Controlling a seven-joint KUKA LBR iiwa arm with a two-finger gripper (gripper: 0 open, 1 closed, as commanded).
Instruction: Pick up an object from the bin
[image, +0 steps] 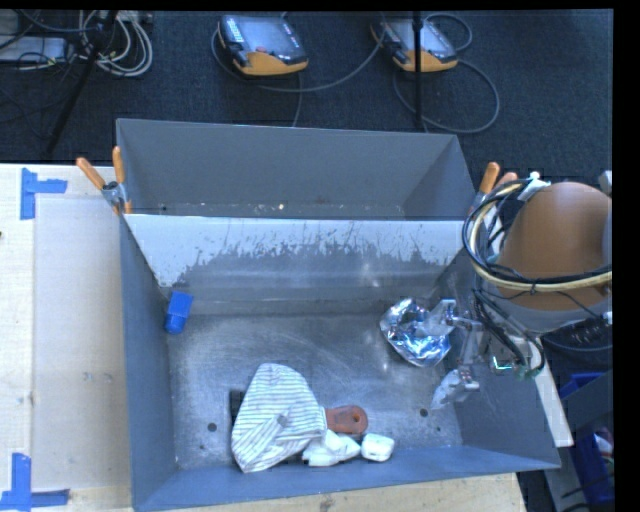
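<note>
Gripper: the gripper (446, 352) hangs low over the right end of the bin floor, close to the right wall; its two fingers stand spread apart, one fingertip toward the back wall and one toward the front wall, released and clamped on nothing
Arm: it comes in over the right rim, behind the gripper, carrying a rounded orange cover (560, 232) with looped cables (497, 238) around it
Nearest thing: a crumpled ball of silver foil (412, 332) lies on the floor just beside the gripper, on the side away from the arm; its near edge reaches the gap between the spread fingers, and whether a finger touches it cannot be told
Front heap: well apart from the gripper, toward the front wall and the view's left, lies a small cluster
Heap, closest piece: a small white lump (377, 448), with a second white scrap (330, 452) touching it on the far side
Heap, middle: a flat reddish-brown piece (347, 417) just behind the white lumps
Heap, farthest: a bunched grey-and-white striped cloth (270, 428), covering part of something dark at its far edge
Far side: a small blue block (178, 311) sits alone against the left wall, the thing farthest from the gripper
Bin: the grey metal bin (300, 185) has sloped walls and a scuffed floor
Writing: no lettering on the foil, cloth or block can be read
</note>
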